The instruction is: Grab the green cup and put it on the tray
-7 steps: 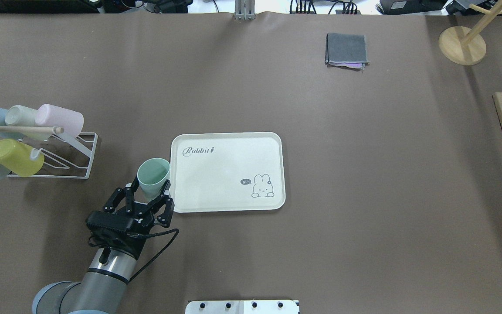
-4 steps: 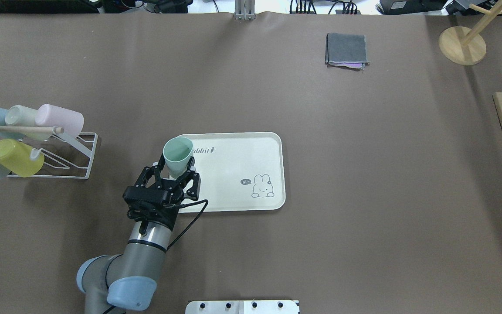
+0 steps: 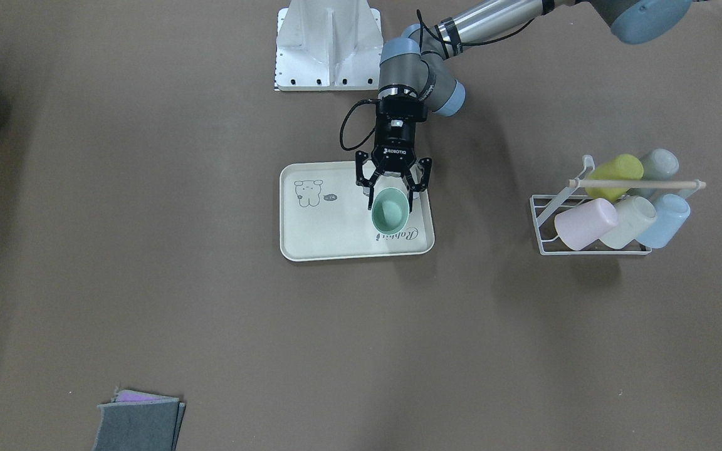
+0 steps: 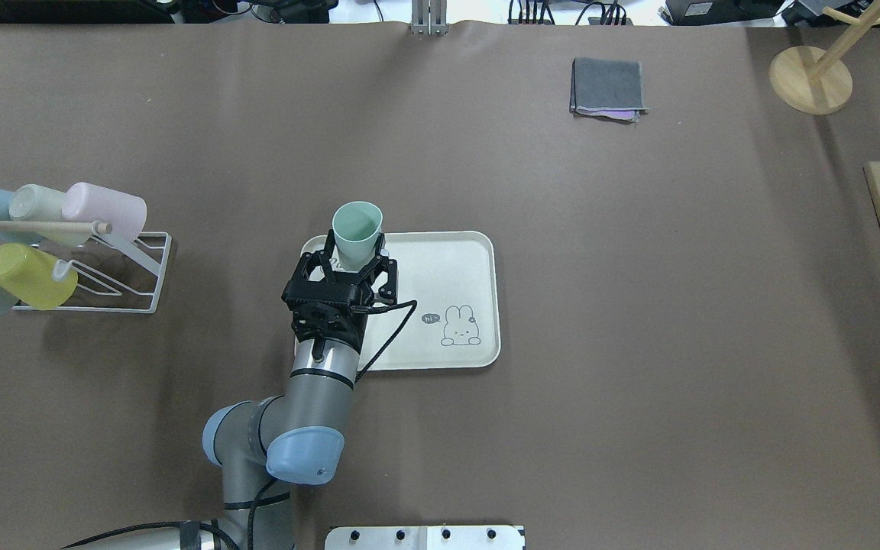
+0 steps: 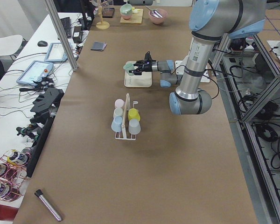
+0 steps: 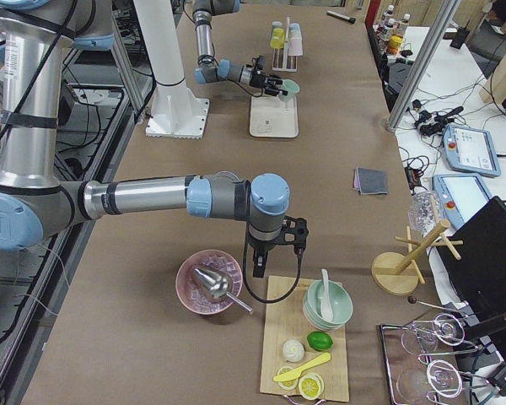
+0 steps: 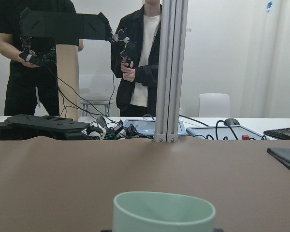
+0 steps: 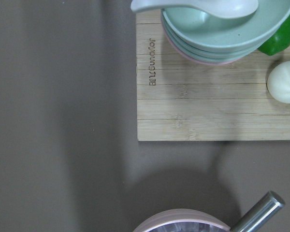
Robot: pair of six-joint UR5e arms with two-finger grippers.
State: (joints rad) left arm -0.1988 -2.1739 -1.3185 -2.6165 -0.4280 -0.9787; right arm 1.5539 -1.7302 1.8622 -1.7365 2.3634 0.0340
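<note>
A matte brown sheet covers the long table (image 4: 638,344). The left gripper (image 4: 356,258) grips the small mint-green plastic cup (image 4: 357,224), holding it upright, mouth up, over the script end of the flat cream rectangular tray (image 4: 440,267). A white wire rack (image 4: 138,279) of pastel cups stands well apart. Beyond the far edge, a person in a black jacket (image 7: 135,58) stands among cables. The right gripper (image 6: 274,245) hangs near a wooden board (image 8: 208,96); it is wide open.
</note>
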